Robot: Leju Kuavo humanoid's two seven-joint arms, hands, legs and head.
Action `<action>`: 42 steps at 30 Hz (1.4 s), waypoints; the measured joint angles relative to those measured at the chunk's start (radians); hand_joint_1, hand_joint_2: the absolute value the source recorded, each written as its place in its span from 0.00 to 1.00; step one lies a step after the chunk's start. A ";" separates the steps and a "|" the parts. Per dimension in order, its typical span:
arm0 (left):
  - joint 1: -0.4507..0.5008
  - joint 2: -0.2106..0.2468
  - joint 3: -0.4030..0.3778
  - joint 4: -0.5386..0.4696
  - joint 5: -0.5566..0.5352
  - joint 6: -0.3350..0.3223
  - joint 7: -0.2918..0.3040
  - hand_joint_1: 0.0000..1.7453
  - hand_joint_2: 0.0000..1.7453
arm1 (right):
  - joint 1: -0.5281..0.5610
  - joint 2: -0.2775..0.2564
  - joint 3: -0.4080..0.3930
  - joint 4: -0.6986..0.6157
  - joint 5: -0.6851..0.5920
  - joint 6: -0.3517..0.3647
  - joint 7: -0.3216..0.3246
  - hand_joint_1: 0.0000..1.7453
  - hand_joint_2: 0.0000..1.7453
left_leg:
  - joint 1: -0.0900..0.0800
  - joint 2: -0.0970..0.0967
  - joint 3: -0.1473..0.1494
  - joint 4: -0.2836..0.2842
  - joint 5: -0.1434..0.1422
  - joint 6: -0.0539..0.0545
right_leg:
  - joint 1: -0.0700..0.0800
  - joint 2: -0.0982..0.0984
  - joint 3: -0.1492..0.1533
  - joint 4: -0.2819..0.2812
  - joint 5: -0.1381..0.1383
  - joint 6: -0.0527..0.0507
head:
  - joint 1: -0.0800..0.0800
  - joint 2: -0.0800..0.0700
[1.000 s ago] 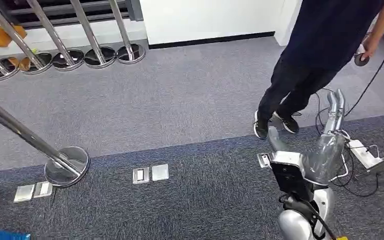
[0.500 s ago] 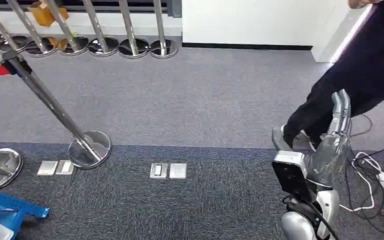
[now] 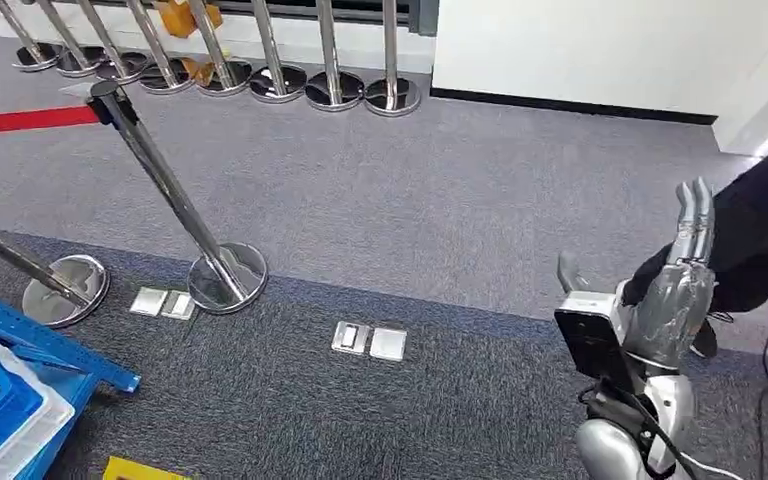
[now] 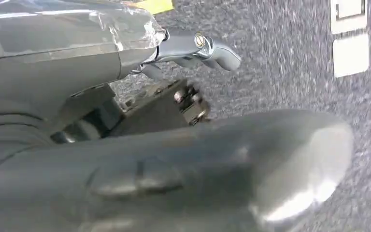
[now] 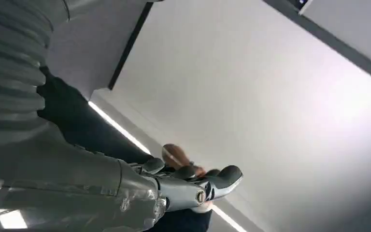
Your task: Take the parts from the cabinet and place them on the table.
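My right hand (image 3: 682, 275) is raised in front of me at the lower right of the head view, fingers straight and pointing up, with nothing in it. The right wrist view shows that same hand (image 5: 193, 186) stretched out flat against a white wall. My left hand (image 4: 193, 46) hangs low over the dark carpet with a finger extended and nothing held. A blue rack frame (image 3: 55, 350) with a blue and white bin (image 3: 5, 415) stands at the lower left. I see no parts.
A chrome stanchion (image 3: 170, 195) with a red belt (image 3: 20, 120) stands ahead left, a second base (image 3: 60, 290) beside it, and several more line the far wall (image 3: 310, 85). Metal floor plates (image 3: 370, 341) lie in the carpet. A person's dark leg (image 3: 765, 240) is close behind my right hand.
The whole picture has shifted right, so the camera has turned left. The blue rack and bin have come into view, and the person has slid towards the right edge. My right hand keeps its raised pose.
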 joint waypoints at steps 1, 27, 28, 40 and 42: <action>0.002 0.000 0.000 0.000 0.000 0.001 0.000 0.00 0.00 | 0.000 -0.003 -0.002 0.002 0.001 0.000 0.003 0.00 1.00 | 0.003 0.001 -0.019 0.035 -0.004 -0.001 | 0.000 -0.013 0.001 0.000 -0.002 0.000 | -0.002 0.000; 0.016 0.013 0.000 -0.001 0.012 0.033 -0.009 0.00 0.00 | -0.007 -0.064 -0.010 0.014 0.020 0.000 0.047 0.00 1.00 | -0.007 -0.067 0.137 -0.264 0.115 0.014 | -0.004 0.049 -0.005 -0.013 0.017 0.010 | 0.026 0.000; 0.015 0.013 0.000 -0.001 0.013 0.032 -0.010 0.00 0.00 | -0.006 -0.063 -0.010 0.014 0.020 0.000 0.046 0.00 1.00 | -0.006 -0.027 0.109 -0.208 0.079 0.007 | -0.003 0.036 -0.003 -0.014 0.016 0.003 | 0.010 0.000; 0.018 0.018 0.000 -0.001 0.021 0.032 -0.013 0.00 0.00 | -0.006 -0.064 -0.010 0.014 0.014 0.000 0.048 0.00 1.00 | -0.010 0.069 0.141 -0.287 0.127 0.022 | 0.005 -0.095 0.038 -0.020 -0.015 0.035 | -0.007 0.000; 0.017 0.019 0.000 -0.001 0.023 0.032 -0.014 0.00 0.00 | -0.007 -0.064 -0.010 0.015 0.012 0.000 0.047 0.00 1.00 | 0.000 0.048 0.152 -0.303 0.138 0.037 | -0.002 -0.059 0.045 -0.007 -0.031 0.048 | -0.004 0.000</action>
